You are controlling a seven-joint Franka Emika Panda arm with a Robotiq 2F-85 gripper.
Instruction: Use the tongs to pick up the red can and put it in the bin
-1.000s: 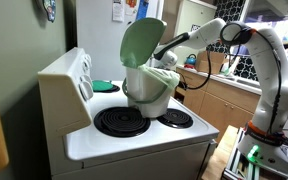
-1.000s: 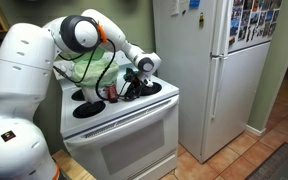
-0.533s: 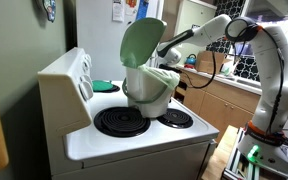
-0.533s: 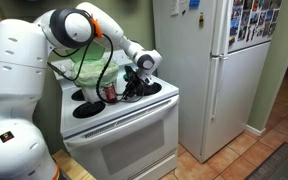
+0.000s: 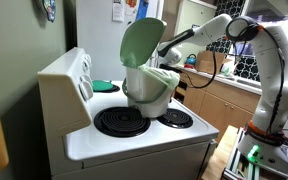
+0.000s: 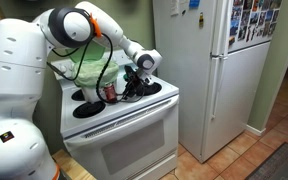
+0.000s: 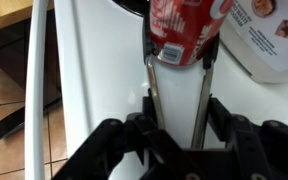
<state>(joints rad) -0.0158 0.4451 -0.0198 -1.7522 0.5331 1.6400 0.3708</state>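
Against the frames 0.5 s earlier nothing visibly differs: arm, gripper (image 7: 179, 120) and can (image 7: 187, 28) sit in the same places in both exterior views. Against 1 s earlier, the arm's elbow sits further toward the right edge in an exterior view (image 5: 234, 28) and higher toward the upper left in an exterior view (image 6: 69, 25). There is 1 can, 1 pair of tongs (image 7: 154, 85) with 2 thin arms, 1 bin (image 5: 149, 92) with 1 raised green lid (image 5: 141, 45), 1 gripper, and 1 white stove (image 5: 134, 142) with 2 dark burners (image 5: 119, 121) showing in front of the bin. 1 fridge (image 6: 219, 60) fills the right half of an exterior view. In the wrist view the gripper lies along the bottom edge, its dark fingers (image 7: 221, 125) pressed in on the tongs' rear ends. The 2 arms run from there up the centre of the frame. The can sits at the top centre, straight above the gripper, pinched between the arm tips, 1 on each side. The white wall of the bin fills the upper right corner, just beside the can. In an exterior view the can (image 6: 110, 92) stands low over the stove, left of the gripper (image 6: 142, 68) and below the bin's greenish bag (image 6: 88, 68); whether it touches the stove is unclear.
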